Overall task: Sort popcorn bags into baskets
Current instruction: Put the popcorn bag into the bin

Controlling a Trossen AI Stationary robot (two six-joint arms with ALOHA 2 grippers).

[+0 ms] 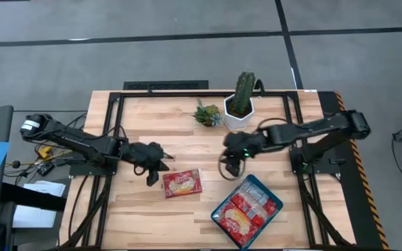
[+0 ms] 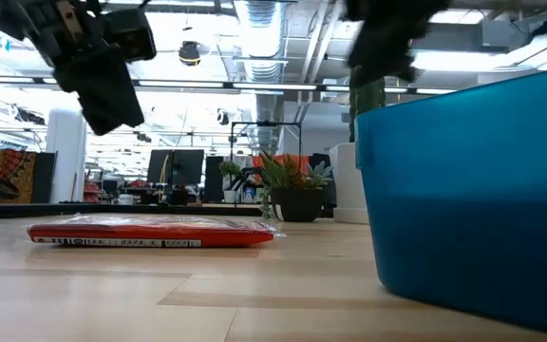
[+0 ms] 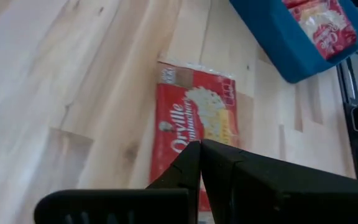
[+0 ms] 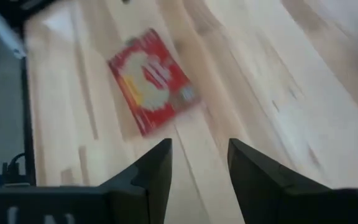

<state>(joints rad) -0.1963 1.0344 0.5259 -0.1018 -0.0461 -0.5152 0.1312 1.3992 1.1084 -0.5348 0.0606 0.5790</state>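
Note:
One red popcorn bag [image 1: 182,183] with a yellow picture lies flat on the wooden table, left of the teal-blue basket [image 1: 268,190]. The basket sits skewed near the table's near edge and holds several red bags [image 1: 245,210]. My left gripper [image 1: 155,171] hovers shut just left of the loose bag; the low view shows that gripper [image 2: 103,90] raised clear of the bag [image 2: 150,231]. In the left wrist view its fingertips [image 3: 199,148] meet above the bag [image 3: 194,118]. My right gripper [image 1: 230,167] is open above bare table, beyond the basket's far corner. The right wrist view looks past my right gripper [image 4: 199,152] at the bag [image 4: 151,81].
A tall cactus in a white pot [image 1: 241,103] and a small green spiky plant [image 1: 208,115] stand near the table's far edge. Black frame rails run along the table's left and right sides. Bare wood lies between the loose bag and the basket [image 2: 473,190].

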